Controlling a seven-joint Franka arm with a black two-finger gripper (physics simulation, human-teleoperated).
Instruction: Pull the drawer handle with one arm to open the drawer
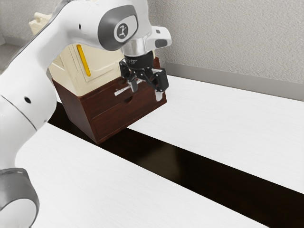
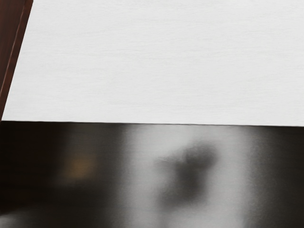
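One glossy black strip [image 1: 156,159] crosses the white table [image 1: 228,128] near a textured wall [image 1: 228,38]; the tool [image 1: 146,90] gapes.

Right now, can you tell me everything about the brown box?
It's a dark reddish-brown box, wood-like, upright, partly on the table's black strip. Its front has a seam, a dark notch and a pale handle. A cream case sits on top. My open pincer is at the handle; I can't tell if they touch.
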